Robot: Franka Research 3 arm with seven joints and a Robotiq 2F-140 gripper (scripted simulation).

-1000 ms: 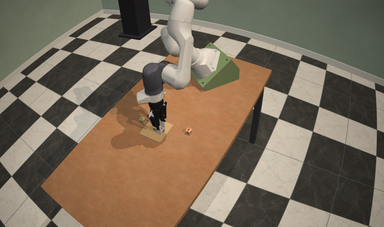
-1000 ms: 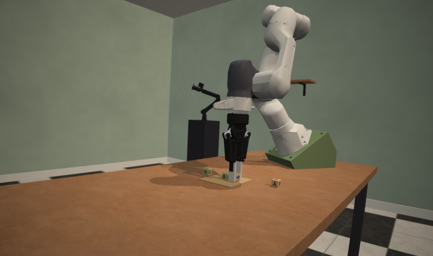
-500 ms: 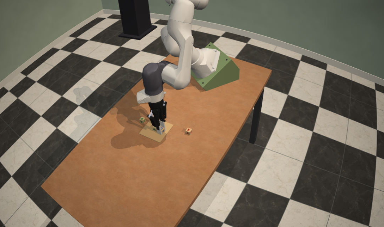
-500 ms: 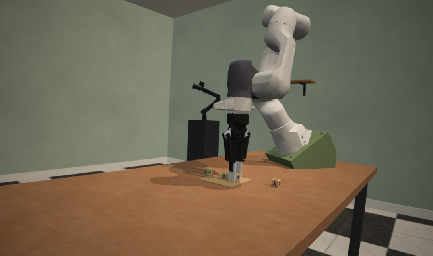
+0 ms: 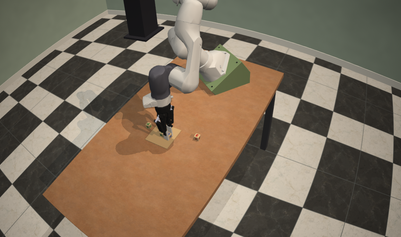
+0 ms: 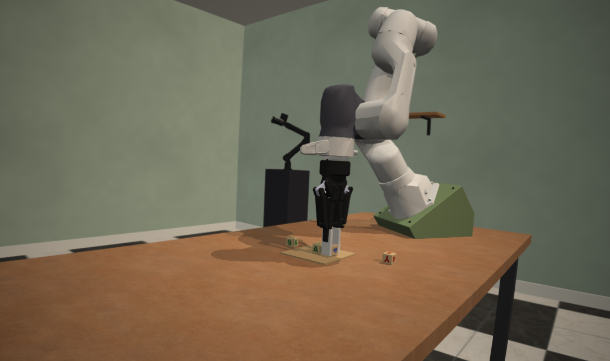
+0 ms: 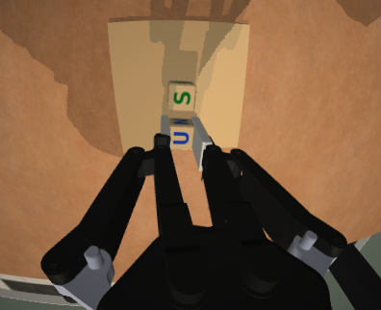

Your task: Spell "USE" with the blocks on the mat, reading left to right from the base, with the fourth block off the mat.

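Note:
My gripper point(image 5: 168, 135) point(image 6: 332, 246) point(image 7: 179, 127) is shut on the U block point(image 5: 169, 135) point(image 6: 335, 249) point(image 7: 181, 140), low over the mat point(image 5: 156, 141) point(image 6: 305, 255) point(image 7: 134, 72) near its base-side-left edge; whether the block touches the mat is unclear. Its blue U faces up. The S block point(image 5: 161, 134) point(image 6: 316, 249) point(image 7: 182, 97) lies on the mat beside it, green S up, with a narrow gap. Both letters look upright from the base. The E block point(image 5: 197, 137) point(image 6: 389, 258) lies off the mat, red E up. The fourth block point(image 5: 148, 125) point(image 6: 292, 242) lies off the mat on the opposite side.
The green wedge base point(image 5: 231, 76) point(image 6: 446, 215) stands at the table's point(image 5: 137, 182) point(image 6: 208, 305) back. The E block and the fourth block are obstacles on either side of the mat. Mat surface shows beyond the S block, on the side away from U.

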